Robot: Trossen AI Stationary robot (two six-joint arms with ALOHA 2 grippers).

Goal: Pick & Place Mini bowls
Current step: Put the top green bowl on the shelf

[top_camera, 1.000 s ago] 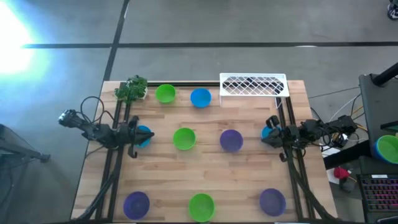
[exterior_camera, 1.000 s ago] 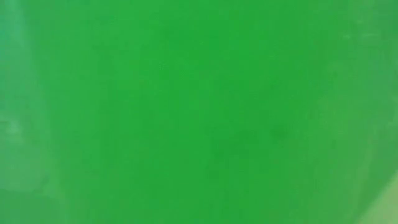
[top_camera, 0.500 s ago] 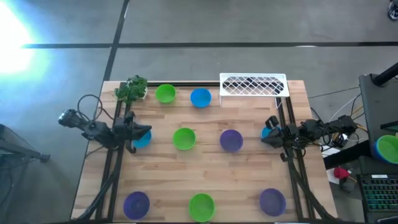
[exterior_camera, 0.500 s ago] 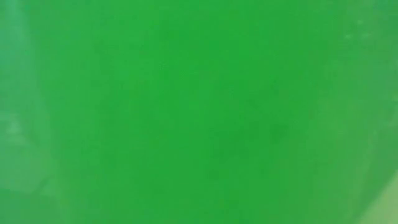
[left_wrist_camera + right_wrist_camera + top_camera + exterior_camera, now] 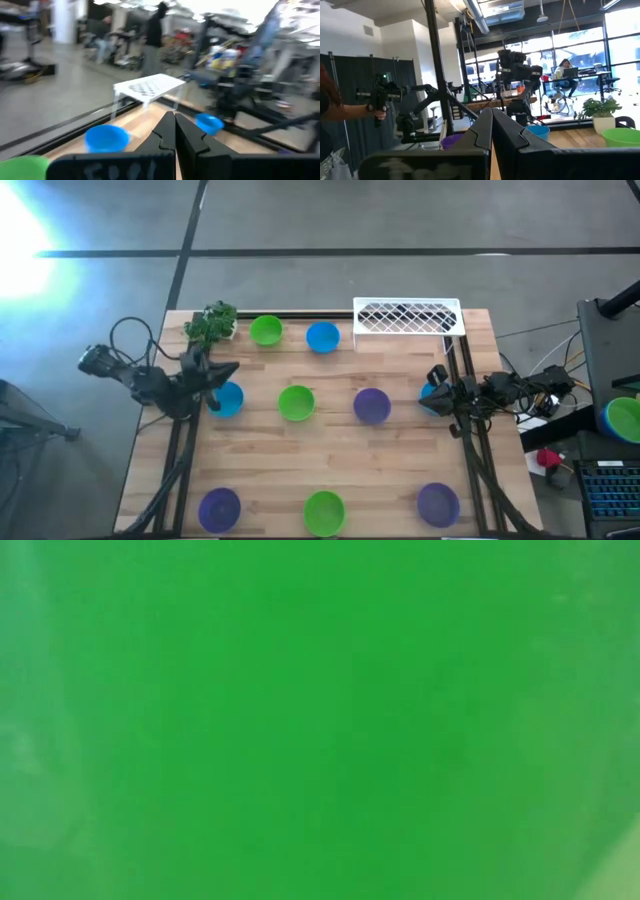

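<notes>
High view is showing nothing gathered yet: the mini bowls (image 5: 296, 402) are lying scattered singly across the tabletop (image 5: 330, 455). At nine o'clock the left gripper (image 5: 222, 376) is hanging beside a blue bowl (image 5: 227, 399), fingers pinched together, empty. At three o'clock the right gripper (image 5: 432, 402) is waiting likewise near the edge. Wide gaps are leaving room.

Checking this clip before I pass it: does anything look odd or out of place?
Yes: the low view is filled edge to edge with plain green, showing no table or arms. The mini bowls sit upright and apart.
</notes>
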